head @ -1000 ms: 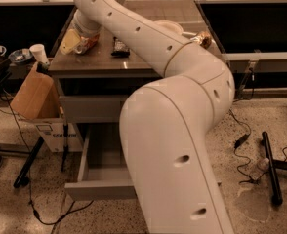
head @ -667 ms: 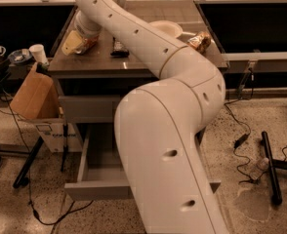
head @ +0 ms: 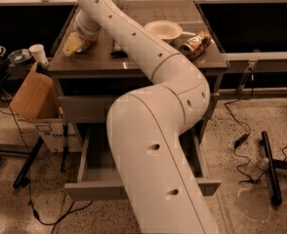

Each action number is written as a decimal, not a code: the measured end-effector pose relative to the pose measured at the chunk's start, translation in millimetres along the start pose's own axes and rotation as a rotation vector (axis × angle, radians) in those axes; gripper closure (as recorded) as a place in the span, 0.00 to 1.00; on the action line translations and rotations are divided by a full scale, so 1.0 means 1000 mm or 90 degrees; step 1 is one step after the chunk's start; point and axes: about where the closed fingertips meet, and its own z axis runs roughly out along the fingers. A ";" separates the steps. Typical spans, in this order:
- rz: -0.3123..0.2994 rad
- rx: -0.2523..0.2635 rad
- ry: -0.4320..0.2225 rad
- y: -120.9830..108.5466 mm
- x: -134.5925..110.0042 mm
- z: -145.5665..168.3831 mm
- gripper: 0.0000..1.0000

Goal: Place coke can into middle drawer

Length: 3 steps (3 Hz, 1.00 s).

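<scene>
My arm reaches over the cabinet top to its left side. The gripper (head: pixel 83 35) is at the end of the wrist there, pointing down, mostly hidden by the wrist. Its yellow finger shows, with a small red-orange patch (head: pixel 89 45) beside it, which may be the coke can; I cannot tell for sure. The middle drawer (head: pixel 97 191) is pulled open below, its tray largely hidden behind my arm. The upper drawer front (head: pixel 85 108) is shut.
On the top stand a white bowl (head: pixel 163 30), a gold-brown can (head: pixel 195 45) lying on its side and a dark flat object (head: pixel 117 48). A cardboard box (head: pixel 31 97) and stand legs are at the left. Cables (head: pixel 241 140) lie on the floor at the right.
The arm's elbow has swung a little left and down. The wrist has stayed over the left side of the cabinet top, and the yellow gripper finger has moved slightly right.
</scene>
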 end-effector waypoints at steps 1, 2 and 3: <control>-0.004 -0.006 -0.013 -0.009 0.002 -0.010 0.42; 0.003 0.005 -0.036 -0.027 0.006 -0.045 0.66; 0.003 0.009 -0.055 -0.035 0.016 -0.097 0.89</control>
